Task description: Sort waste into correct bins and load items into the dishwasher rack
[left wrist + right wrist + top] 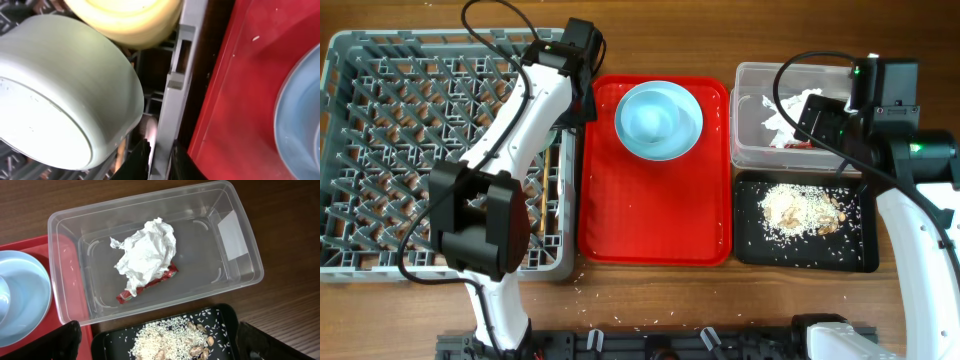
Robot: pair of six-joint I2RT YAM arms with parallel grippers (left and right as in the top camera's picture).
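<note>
My left gripper (580,100) hangs over the grey dishwasher rack's (380,150) right wall (172,85). Its black fingers (145,160) stand close together, with that wall filling the narrow gap. Just inside the rack are a pale green bowl (60,95) and a yellow cup (125,20). The blue plate (658,120) lies on the red tray (655,215). My right gripper (172,347) stands open and empty above the clear tub. The napkin (147,252) with a red wrapper (150,285) lies in the clear tub (240,235).
Thin brown sticks (551,165) lie in the rack near its right wall. The left arm crosses the rack's right half and hides the cup and bowl from above. Loose rice grains dot the wooden table in front of the red tray.
</note>
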